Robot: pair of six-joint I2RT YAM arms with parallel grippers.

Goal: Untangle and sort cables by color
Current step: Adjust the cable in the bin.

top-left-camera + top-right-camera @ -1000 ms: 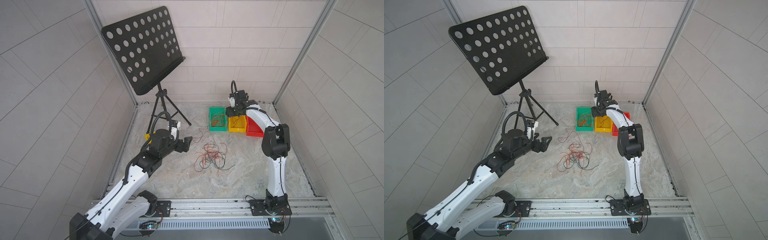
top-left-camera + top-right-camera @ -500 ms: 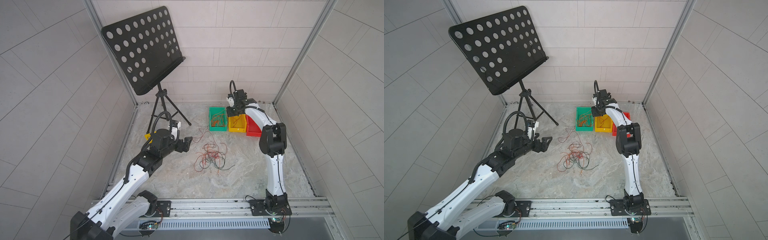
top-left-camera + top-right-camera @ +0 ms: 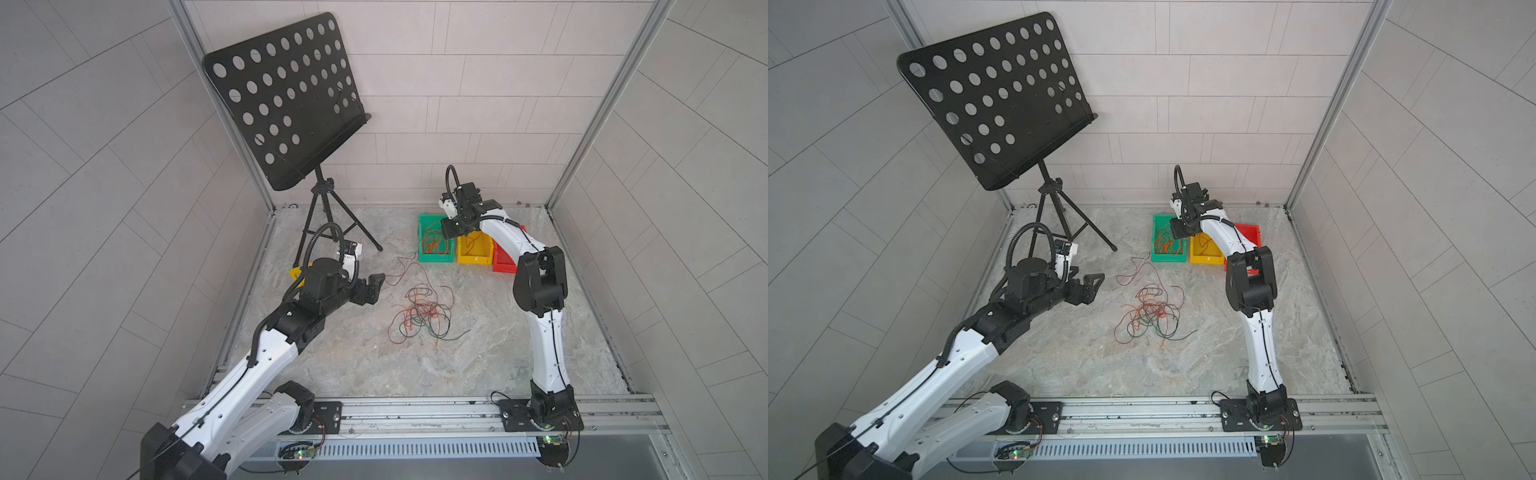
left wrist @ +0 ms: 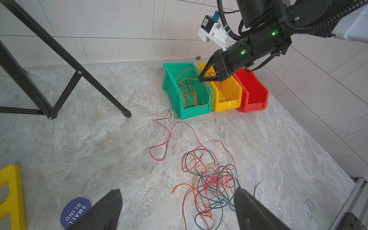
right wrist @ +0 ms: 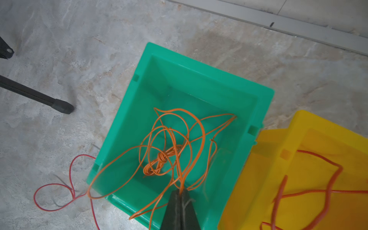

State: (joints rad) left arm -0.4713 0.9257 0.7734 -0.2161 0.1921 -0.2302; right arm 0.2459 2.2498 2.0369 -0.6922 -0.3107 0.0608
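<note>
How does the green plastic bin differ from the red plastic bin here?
Contents: the green plastic bin holds loose orange cables; the red plastic bin shows none in its visible part.
Gripper: the right gripper is shut on the orange cables over the green bin, not the red bin.
Place: the green bin ends the row nearer the black music stand, the red bin the far end.
Shared: same open-front shape, flanking the yellow plastic bin.
</note>
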